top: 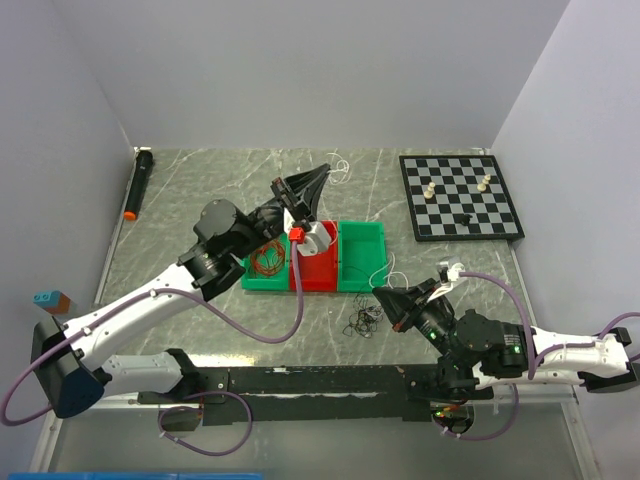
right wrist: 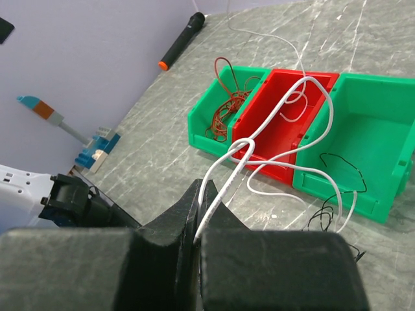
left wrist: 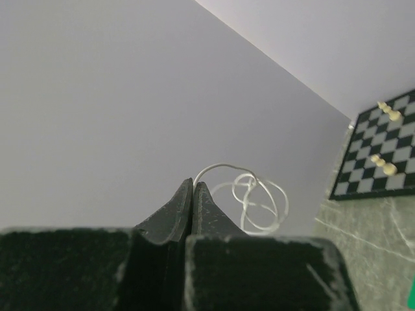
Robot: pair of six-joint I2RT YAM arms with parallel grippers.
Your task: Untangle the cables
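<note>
Firmly, left gripper (left wrist: 193, 188) and right gripper (right wrist: 202, 207) each tight on white cable (right wrist: 230, 181) (over the table).

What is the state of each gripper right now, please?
Left gripper: closed on the white cable.
Right gripper: closed on the white cable too.

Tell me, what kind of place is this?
Probably a robot test bench in a lab: a stone-look table boxed in by plain walls, with plastic sorting bins and a chessboard as practice props.

left hand (left wrist: 193, 184), right hand (right wrist: 197, 194) both clamped
</note>
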